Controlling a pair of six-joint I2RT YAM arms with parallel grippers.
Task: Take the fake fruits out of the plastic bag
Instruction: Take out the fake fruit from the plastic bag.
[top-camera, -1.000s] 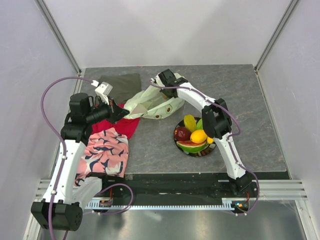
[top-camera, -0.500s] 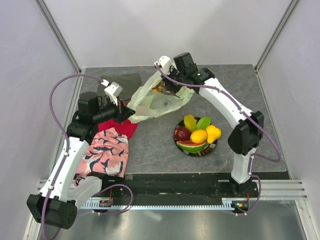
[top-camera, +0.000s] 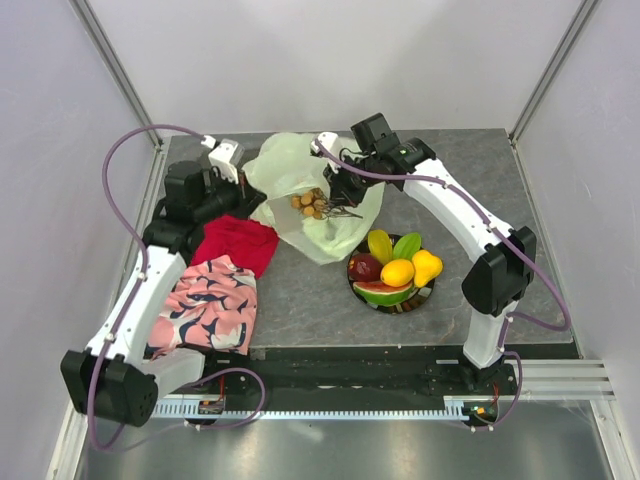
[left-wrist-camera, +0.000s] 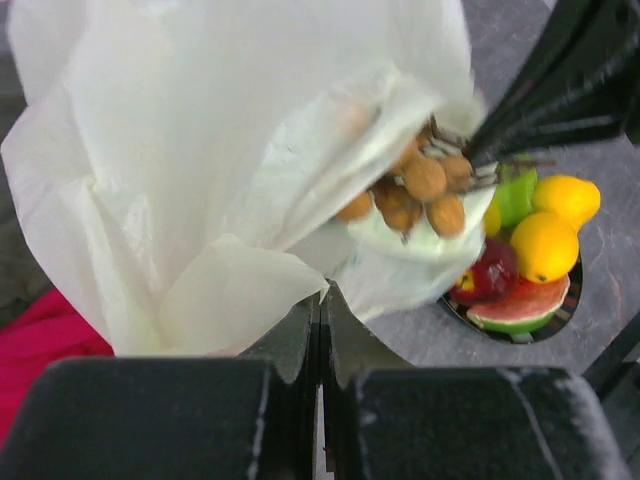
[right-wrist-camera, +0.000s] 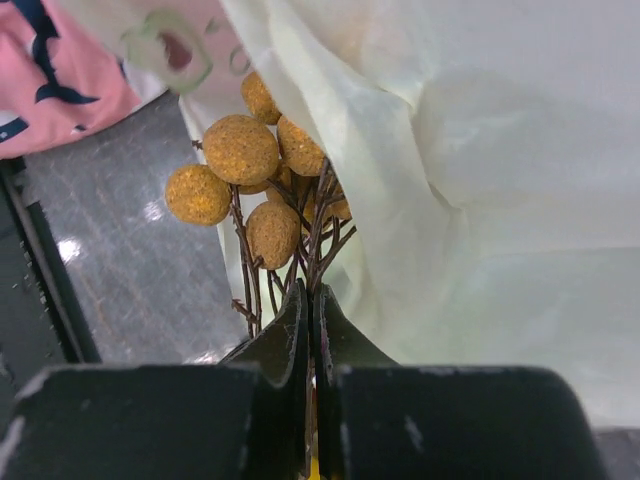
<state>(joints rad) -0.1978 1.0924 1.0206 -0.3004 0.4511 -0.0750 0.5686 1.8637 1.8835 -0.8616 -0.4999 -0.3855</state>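
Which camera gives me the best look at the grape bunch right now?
Right wrist: the grape bunch is close and sharp, its stems pinched in the right tool beside the plastic bag. Top external shows it small at the bag's mouth; left wrist shows it blurred.

A lab robot cell: white panel walls (top-camera: 330, 60), aluminium posts (top-camera: 115, 70), grey stone-patterned tabletop (top-camera: 500, 200).

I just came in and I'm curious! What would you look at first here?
First, the big pale-green plastic bag held up at the back, with a brownish grape bunch sticking out, its twigs pinched by the right end effector. The left end effector grips the bag's edge. In front, bright fruits fill a plate.
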